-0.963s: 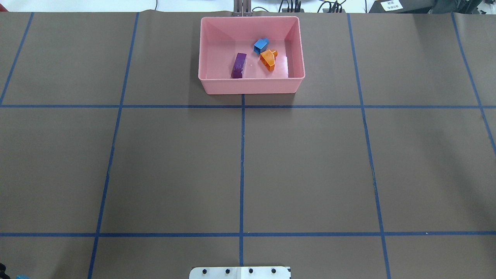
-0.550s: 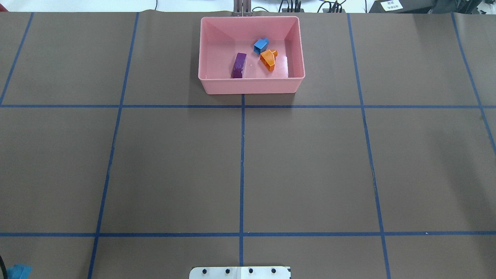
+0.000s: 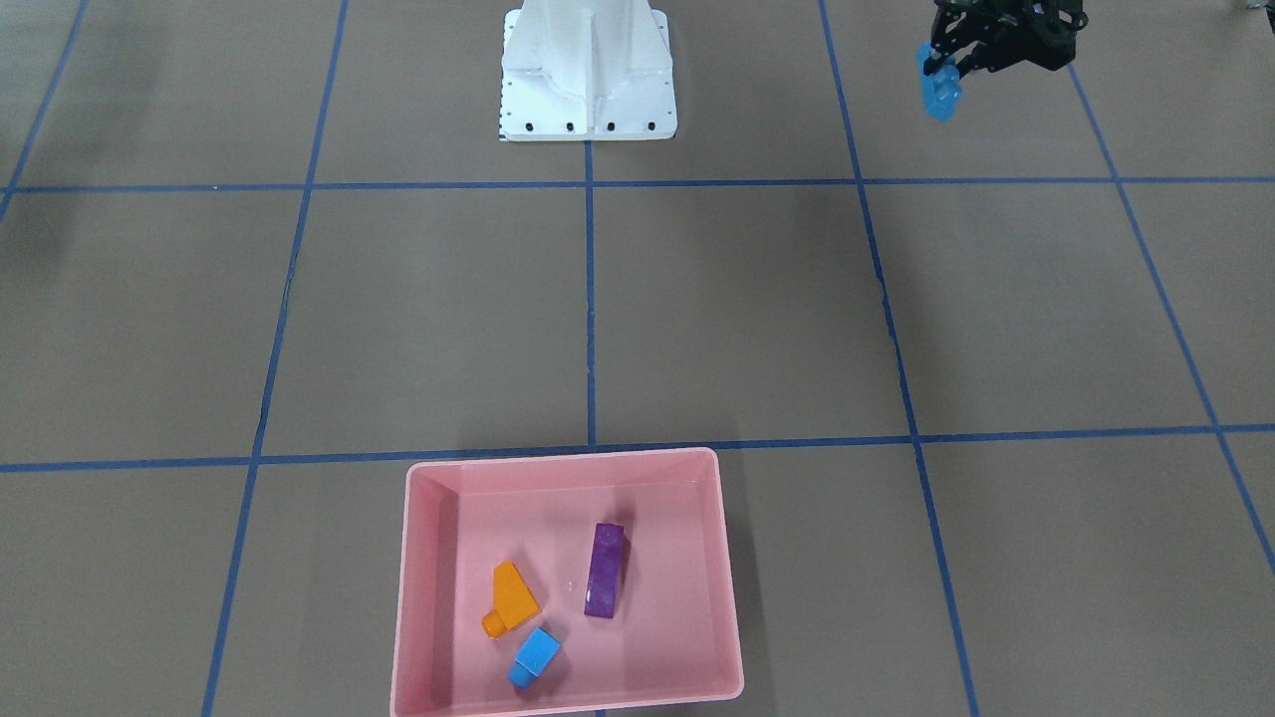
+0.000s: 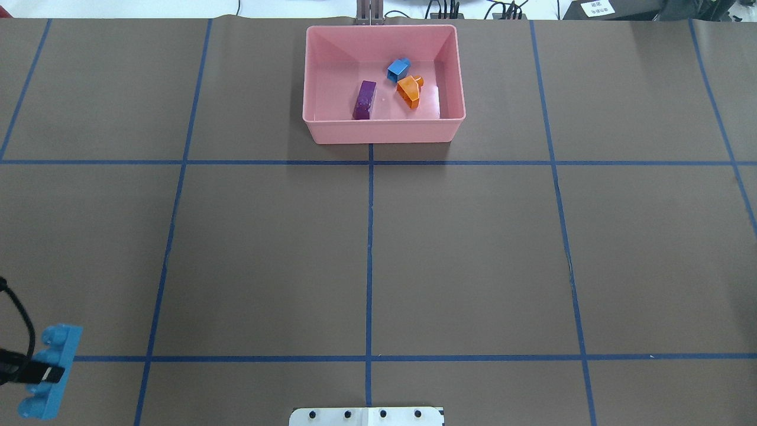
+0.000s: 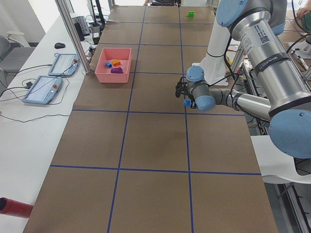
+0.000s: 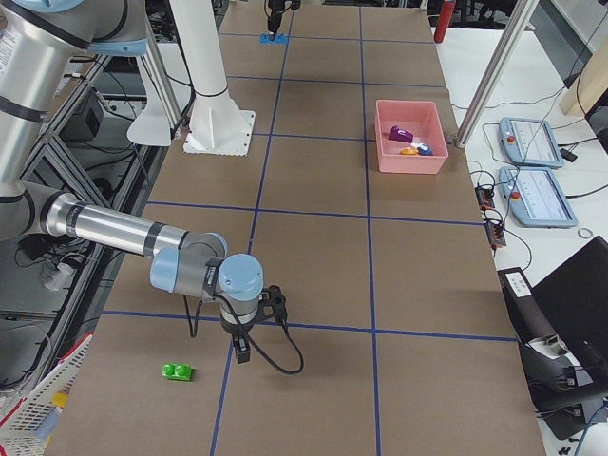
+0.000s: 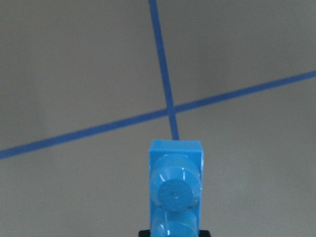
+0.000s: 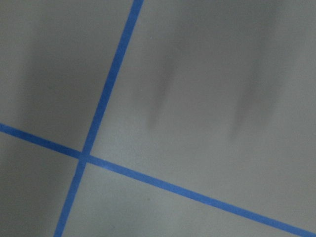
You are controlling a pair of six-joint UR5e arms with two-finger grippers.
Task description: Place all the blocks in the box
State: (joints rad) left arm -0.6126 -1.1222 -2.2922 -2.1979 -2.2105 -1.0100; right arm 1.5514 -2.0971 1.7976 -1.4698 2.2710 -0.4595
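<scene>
In the overhead view, the left gripper [image 4: 42, 374] at 8 o'clock is clamped across the long light-blue bar [image 4: 52, 362]. The pink box [image 4: 383, 131] at 12 o'clock holds three blocks: the purple block [image 4: 365, 99], the orange block [image 4: 409, 91] at its 3 o'clock, and the small light-blue cube [image 4: 398, 69] at 11 o'clock of the orange block. The green block [image 6: 177, 371] lies on the table at 8 o'clock of the right gripper [image 6: 242, 353]. That gripper is wide open.

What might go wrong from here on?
The long light-blue bar juts well past the left end effector and has most of the table to cross to the pink box; it may twist or slip. Released over the purple block, it could bounce out. The green block lies unboxed beside the right end effector, easily nudged.
</scene>
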